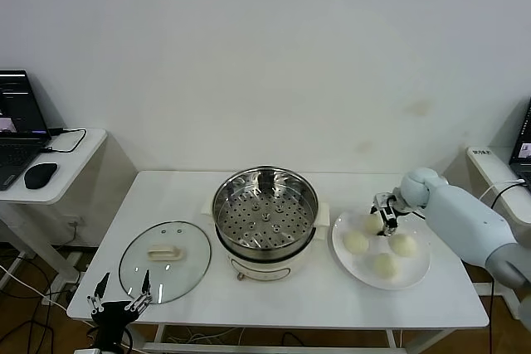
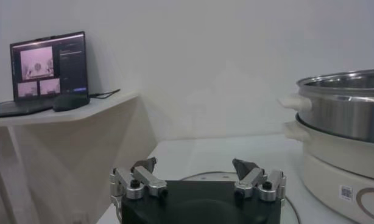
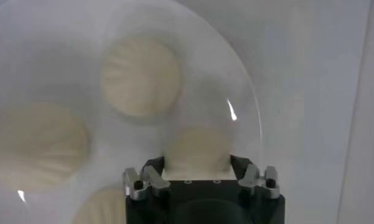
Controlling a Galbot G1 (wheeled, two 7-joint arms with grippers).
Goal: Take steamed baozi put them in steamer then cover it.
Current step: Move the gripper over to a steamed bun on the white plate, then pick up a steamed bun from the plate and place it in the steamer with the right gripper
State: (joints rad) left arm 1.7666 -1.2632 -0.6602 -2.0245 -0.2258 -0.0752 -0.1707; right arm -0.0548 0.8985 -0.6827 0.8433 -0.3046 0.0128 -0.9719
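Near edge of tabletop [image 1: 274, 288], L side: left gripper [image 1: 121, 300] held raised, fingers [image 2: 144, 176] spread wide apart, nothing between. Just beyond it, cover [image 1: 165, 260] flat on tabletop, handle up. Centre: steamer [image 1: 265, 207] on its pot base, basket bare, perforated floor showing, no baozi in. R of steamer: plate [image 1: 414, 273] w/ four baozi: nearest [image 1: 385, 264], then two mid, L [image 1: 355, 242] & R [image 1: 403, 244]. Farthest baozi [image 3: 198, 150] sits between fingers [image 3: 153, 173] of right gripper [image 1: 387, 226], one finger each side, pressed up against it; whether fully clamped can't tell. Far L: side desk [image 1: 66, 180] w/ laptop [image 1: 18, 126] & mouse [image 1: 40, 175].
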